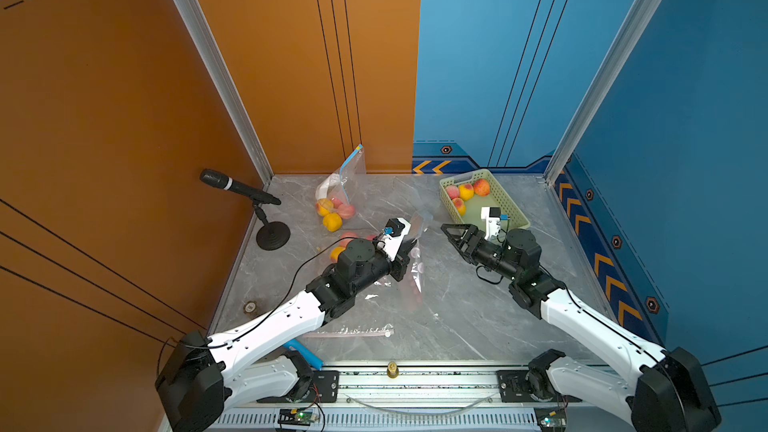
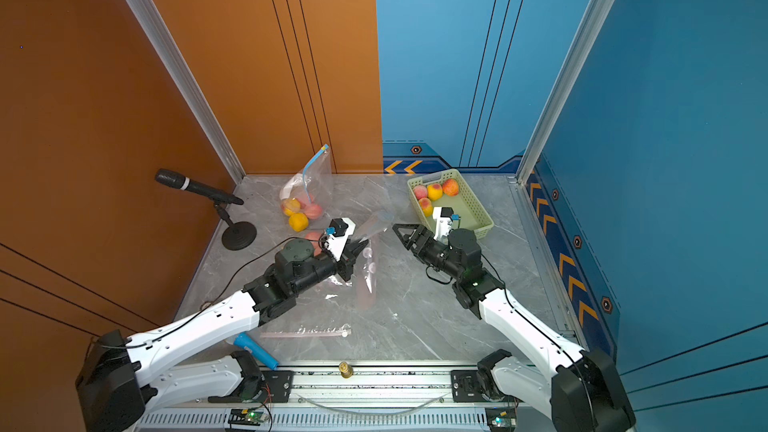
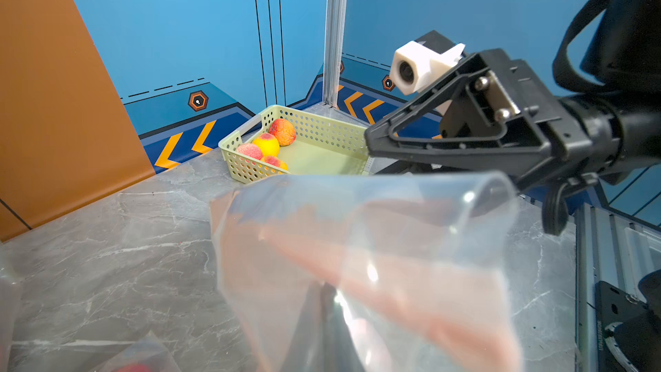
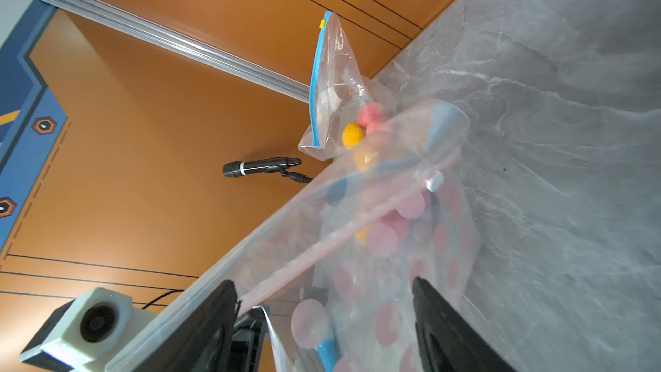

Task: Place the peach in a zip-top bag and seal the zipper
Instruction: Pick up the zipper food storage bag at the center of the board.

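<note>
In both top views my left gripper [image 1: 412, 248] is shut on the edge of a clear zip-top bag [image 1: 417, 280] printed with pink dots, and holds it up off the marble table [image 1: 457, 317]. Seen from the left wrist, the bag [image 3: 357, 245] fills the foreground, with the shut fingertips dark behind the film. My right gripper [image 1: 446, 229] stands open just right of the bag's top. From the right wrist, the bag's pink zipper strip [image 4: 339, 237] runs just ahead of the open gripper [image 4: 322, 309]. Several peaches [image 1: 465, 192] lie in the green basket [image 1: 513, 207].
A second bag [image 1: 347, 178] with a blue zipper leans on the back wall, with peaches [image 1: 332, 222] at its foot. More peaches [image 1: 347, 238] lie beside my left wrist. A flat bag [image 1: 353, 331] lies near the front edge. A microphone [image 1: 237, 187] stands at the left.
</note>
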Controlling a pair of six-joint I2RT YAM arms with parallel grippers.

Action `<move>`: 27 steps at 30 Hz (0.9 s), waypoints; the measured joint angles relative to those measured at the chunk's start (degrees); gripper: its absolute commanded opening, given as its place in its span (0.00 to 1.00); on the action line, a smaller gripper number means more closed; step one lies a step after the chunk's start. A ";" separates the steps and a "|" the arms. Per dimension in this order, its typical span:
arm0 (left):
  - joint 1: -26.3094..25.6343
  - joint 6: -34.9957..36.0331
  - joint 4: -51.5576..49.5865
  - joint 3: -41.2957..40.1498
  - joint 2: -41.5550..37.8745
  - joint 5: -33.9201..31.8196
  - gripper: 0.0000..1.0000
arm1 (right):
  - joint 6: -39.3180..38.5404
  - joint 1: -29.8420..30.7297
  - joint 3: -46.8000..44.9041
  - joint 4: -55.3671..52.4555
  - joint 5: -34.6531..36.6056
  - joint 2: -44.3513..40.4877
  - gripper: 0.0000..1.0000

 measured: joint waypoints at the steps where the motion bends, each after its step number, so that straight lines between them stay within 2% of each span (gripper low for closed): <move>1: 0.00 -0.15 -0.02 0.00 0.00 0.02 0.00 | 0.98 0.70 0.00 2.34 0.13 1.09 0.86; 10: 0.00 -0.39 0.13 0.61 0.13 0.02 0.00 | 10.67 4.11 -4.11 16.52 3.50 6.88 0.97; 21: 0.00 0.31 1.57 3.74 3.56 -0.02 0.00 | 16.37 4.09 -6.71 20.31 5.07 9.92 1.00; 27: 0.00 1.25 2.82 5.01 5.01 0.15 0.00 | 23.04 4.11 -8.68 32.94 6.10 19.91 1.00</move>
